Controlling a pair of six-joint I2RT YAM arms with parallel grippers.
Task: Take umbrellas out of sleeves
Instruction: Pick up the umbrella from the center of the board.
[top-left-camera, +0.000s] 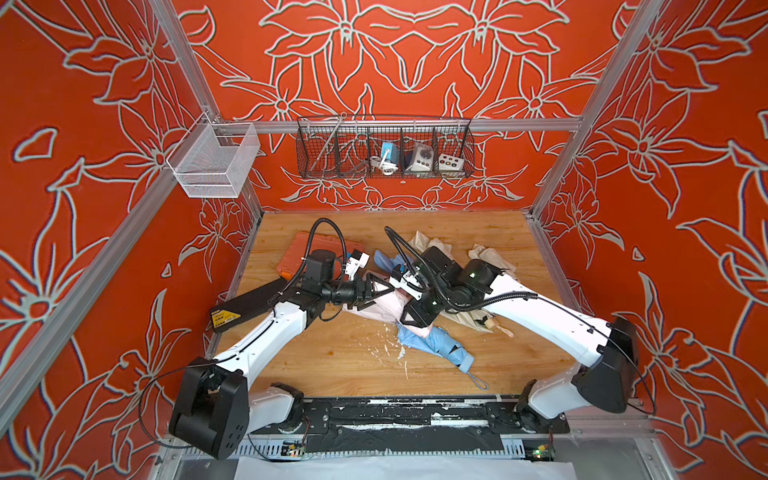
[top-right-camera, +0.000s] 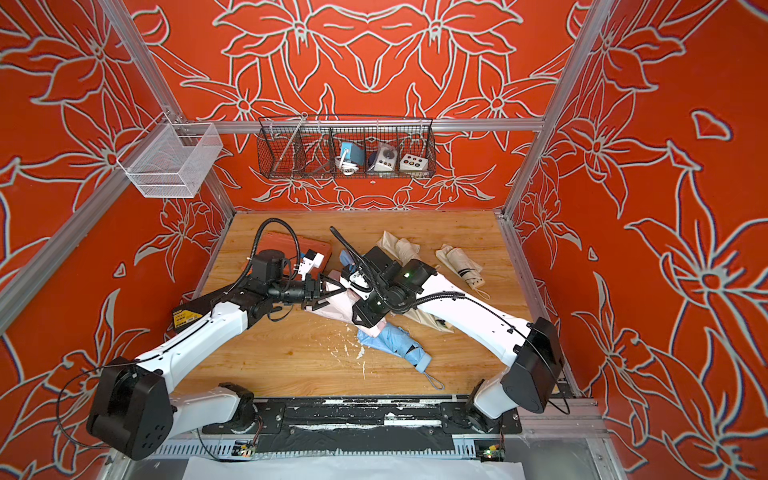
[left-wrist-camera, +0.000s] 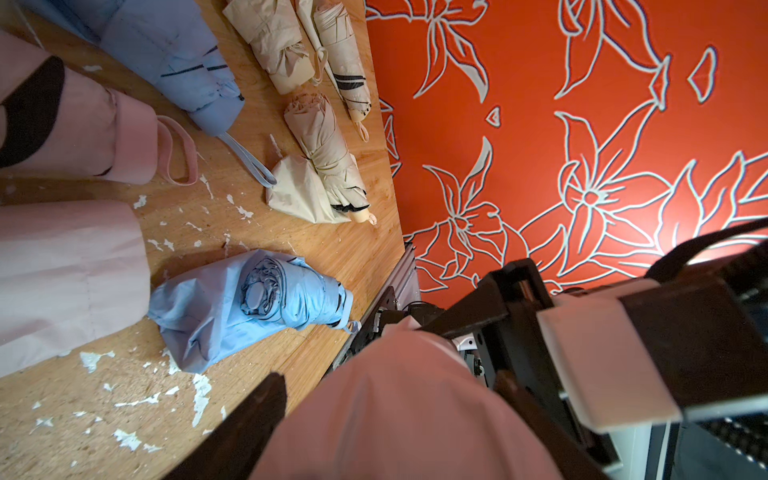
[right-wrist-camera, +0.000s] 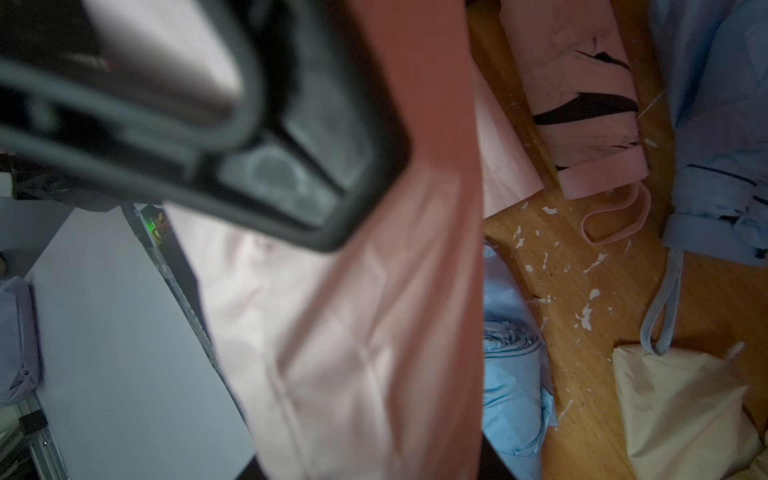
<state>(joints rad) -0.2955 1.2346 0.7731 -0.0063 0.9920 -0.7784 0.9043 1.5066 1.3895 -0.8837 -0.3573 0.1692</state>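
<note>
Smooth pink sleeve (top-left-camera: 384, 308) fabric hangs between my two grippers above the middle of the table. My right gripper (top-left-camera: 409, 318) is shut on it, and in the right wrist view the sleeve (right-wrist-camera: 353, 353) fills the jaws. My left gripper (top-left-camera: 368, 293) stands wide open with a finger on each side of the same pink sleeve (left-wrist-camera: 399, 415). Whether an umbrella is inside I cannot tell. On the table lie a bare pink umbrella (left-wrist-camera: 104, 129), light blue umbrellas (top-left-camera: 440, 345) (left-wrist-camera: 174, 62) and cream umbrellas (top-left-camera: 490, 257) (left-wrist-camera: 324, 158). An empty pink sleeve (left-wrist-camera: 62, 274) lies flat.
An orange tool case (top-left-camera: 299, 253) lies at the back left behind my left arm. A black box with a yellow label (top-left-camera: 245, 307) rests at the left edge. White flecks (top-left-camera: 386, 345) mark the wooden table. Wire baskets (top-left-camera: 384, 147) hang on the back rail.
</note>
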